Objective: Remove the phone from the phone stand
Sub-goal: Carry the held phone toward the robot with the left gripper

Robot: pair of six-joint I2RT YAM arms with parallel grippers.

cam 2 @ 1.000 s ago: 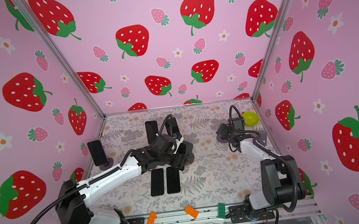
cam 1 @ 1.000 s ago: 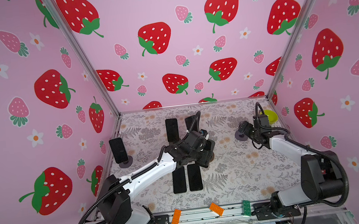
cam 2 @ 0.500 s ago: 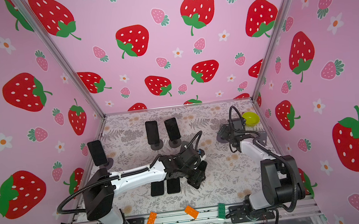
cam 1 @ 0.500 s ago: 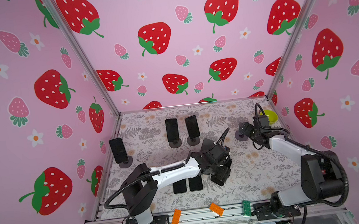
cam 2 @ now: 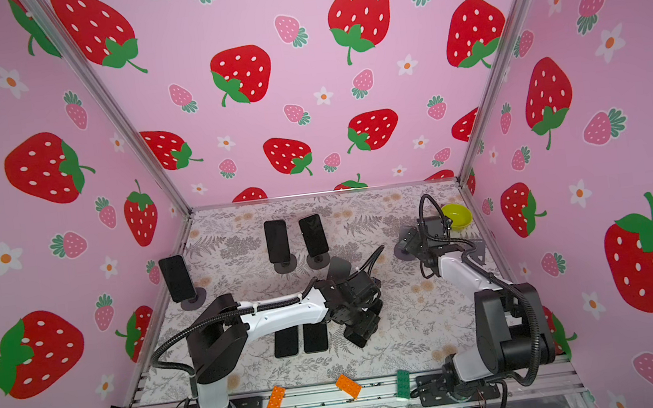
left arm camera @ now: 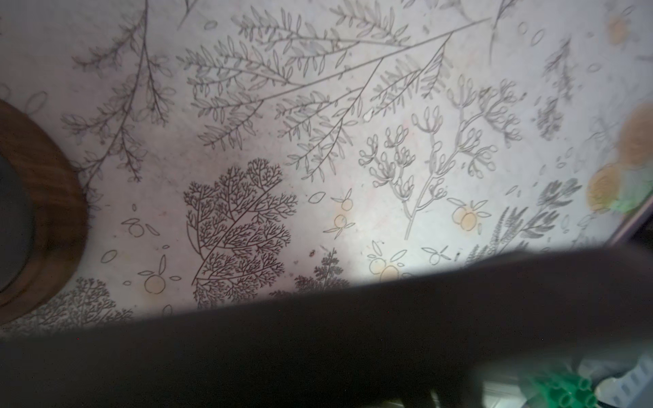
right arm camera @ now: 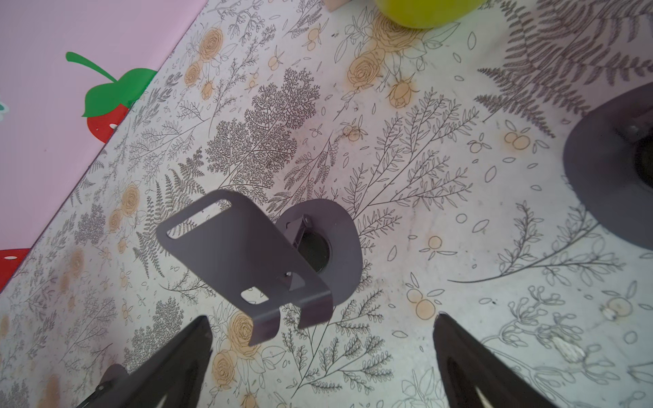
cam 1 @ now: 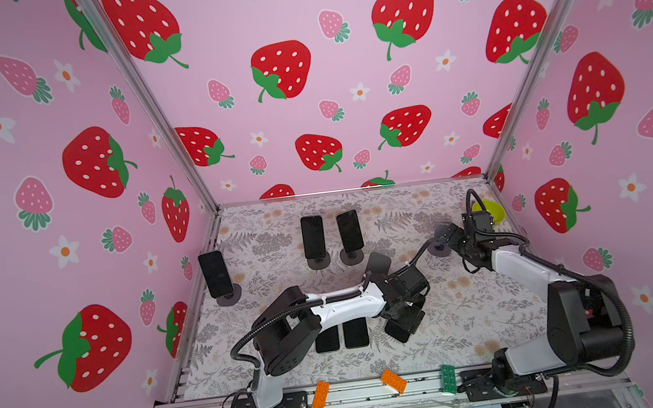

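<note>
Plainly, the black slab phone (cam 1: 399,331) hung clear of every stand, low over the floral paper surface (cam 1: 476,322) just right of two matching black phones (cam 1: 355,332) lying flat, likely so it could join their row. Its long axis ran askew to theirs, the free end pointing toward the near edge of the surface. The left fingers (cam 1: 408,315) were clamped across its width. An empty grey metal phone stand (cam 1: 377,264) stood just behind. The right fingers (right arm camera: 183,356) gaped wide, holding nothing, facing another bare grey stand (right arm camera: 243,254), well apart.
</note>
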